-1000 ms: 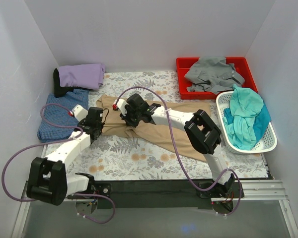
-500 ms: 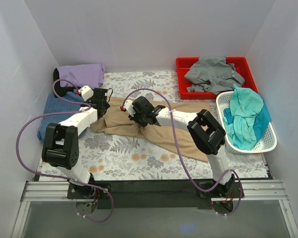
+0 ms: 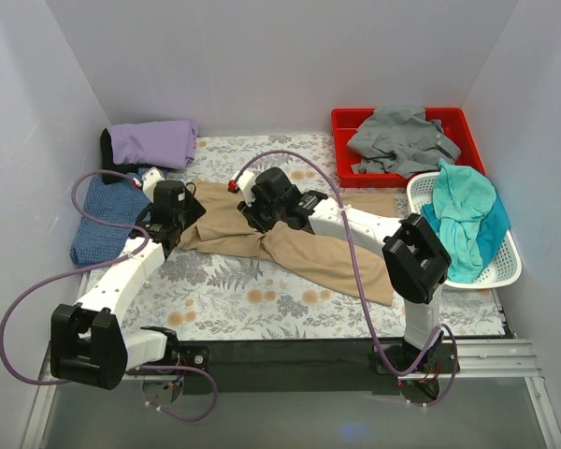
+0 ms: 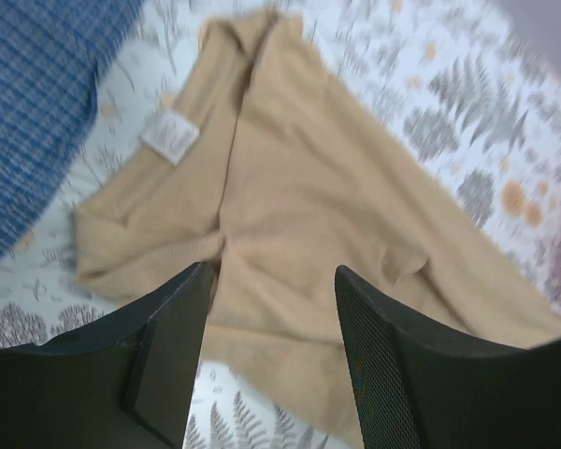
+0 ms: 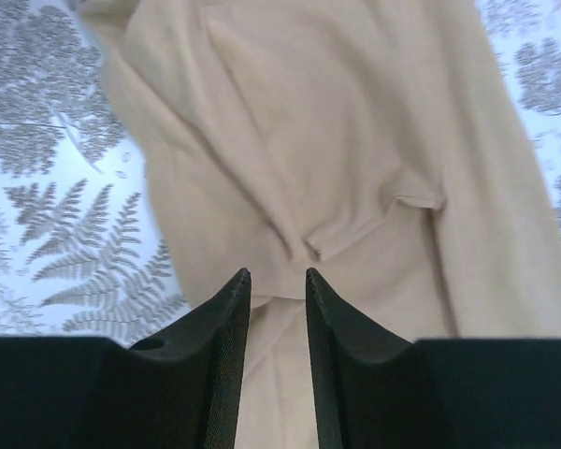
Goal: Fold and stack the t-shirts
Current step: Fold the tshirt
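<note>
A tan t-shirt (image 3: 318, 257) lies rumpled across the middle of the floral table, and its white label (image 4: 169, 138) shows in the left wrist view. My left gripper (image 3: 191, 217) hovers over the shirt's left end (image 4: 290, 196), open, with nothing between its fingers (image 4: 182, 318). Over the bunched middle of the tan cloth (image 5: 290, 140) hangs my right gripper (image 3: 254, 213), its jaws a narrow gap apart and empty. A folded lavender t-shirt (image 3: 154, 142) sits at the back left. A textured blue one (image 3: 105, 223) lies at the left edge.
A red bin (image 3: 344, 120) at the back right holds a crumpled grey t-shirt (image 3: 402, 140). A white basket (image 3: 505, 271) on the right holds a teal t-shirt (image 3: 463, 220). White walls close in on three sides. The blue cloth (image 4: 37, 103) lies just left of the left gripper.
Both grippers have opened and let go of the tan shirt. The left gripper swung back toward the wall, then came forward again over the shirt's left end. The shirt lies more spread out.
</note>
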